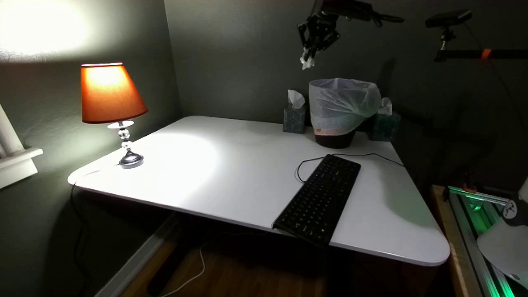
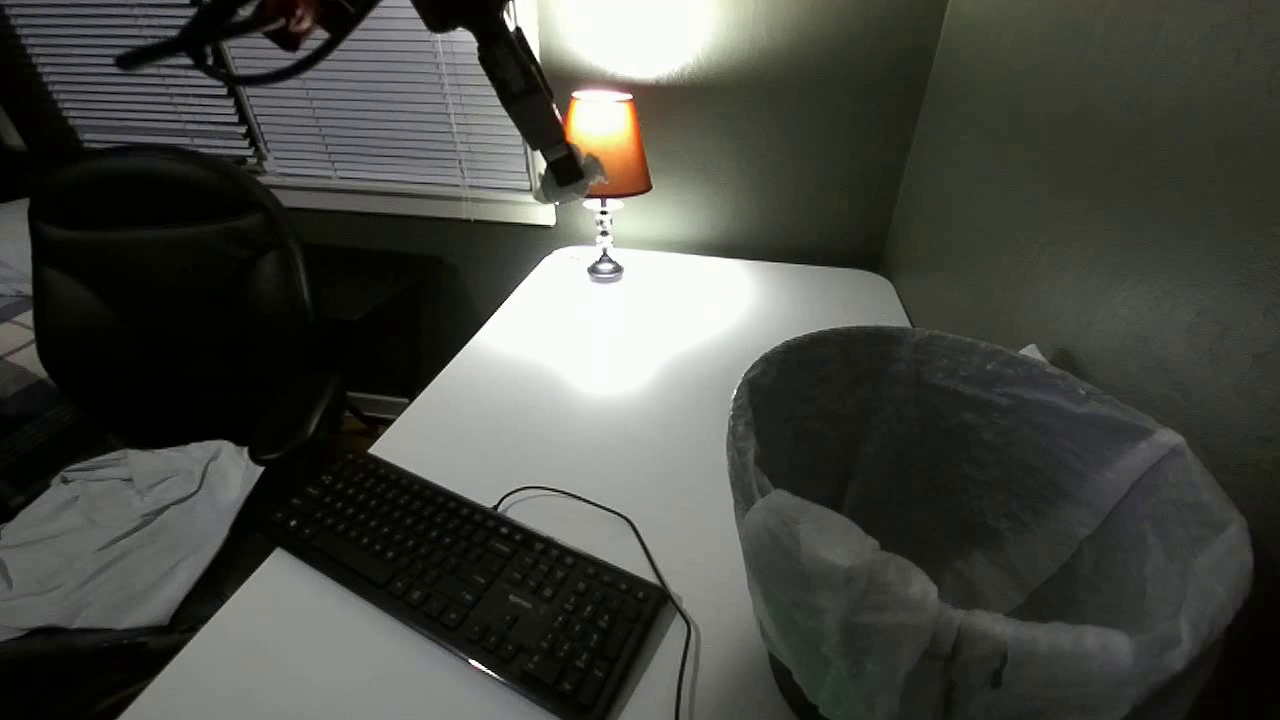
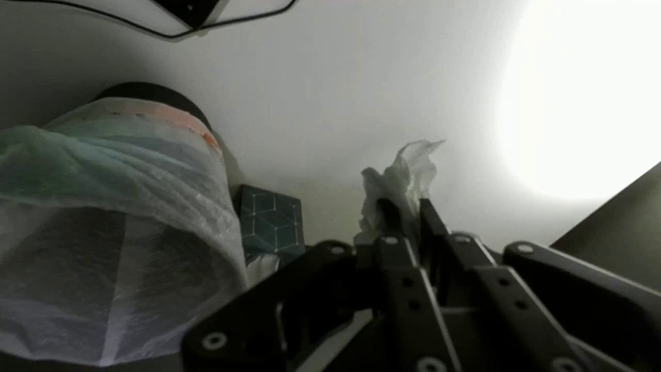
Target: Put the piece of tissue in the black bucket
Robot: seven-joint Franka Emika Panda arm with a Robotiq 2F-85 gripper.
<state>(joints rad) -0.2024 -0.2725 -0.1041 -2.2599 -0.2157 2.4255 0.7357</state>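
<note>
The Robotiq gripper (image 3: 408,214) is clamped on the crumpled piece of tissue (image 3: 400,175), which is held in the air above the white desk (image 1: 247,140). In the wrist view the tissue is pointed towards twelve o'clock, its thin wisp bent towards one; its long axis, so far as one can be told in so soft a scrap, is laid from twelve to six, in line with the gripper. In an exterior view the tissue (image 1: 306,64) is hung between six and seven.

Outward in the wrist view, at nine o'clock, a patterned tissue box (image 3: 273,222) is met, and past it the black bucket (image 1: 335,141), stood upright with a crinkled plastic liner (image 3: 155,165) folded over its rim. The bucket's mouth is faced upward and is seen between eight and nine in the wrist view, towards four in both exterior views. On that sideways offset the coming move is judged to turn: the tissue should be carried over the mouth before the grip is loosened. If let go too soon, it could be dropped by the tissue box.
</note>
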